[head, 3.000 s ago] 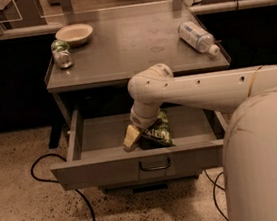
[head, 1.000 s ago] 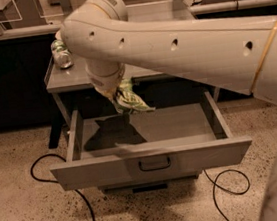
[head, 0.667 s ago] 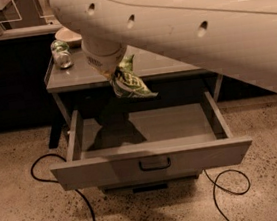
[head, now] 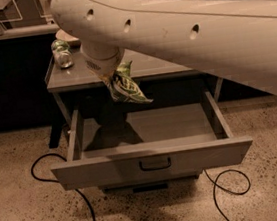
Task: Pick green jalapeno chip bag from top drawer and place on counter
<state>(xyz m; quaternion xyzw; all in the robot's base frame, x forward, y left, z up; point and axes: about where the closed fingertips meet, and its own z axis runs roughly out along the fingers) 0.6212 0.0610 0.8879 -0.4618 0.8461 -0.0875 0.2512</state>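
Note:
The green jalapeno chip bag hangs in the air from my gripper, which is shut on its top edge. It is lifted above the open top drawer, at about the height of the counter's front edge. The drawer is pulled out, with nothing else in it that I can see, and its dark bar handle faces me. The counter lies just behind the bag. My large white arm crosses the top of the view and hides the counter's middle and right side.
A small green and silver drink can and a pale bowl stand at the counter's back left. Black cables lie on the speckled floor at both sides of the drawer. A long pale ledge with dark cabinets runs behind.
My gripper has lifted the chip bag out of the drawer and up to counter height. The arm has swung up closer to the camera and now fills the top of the view.

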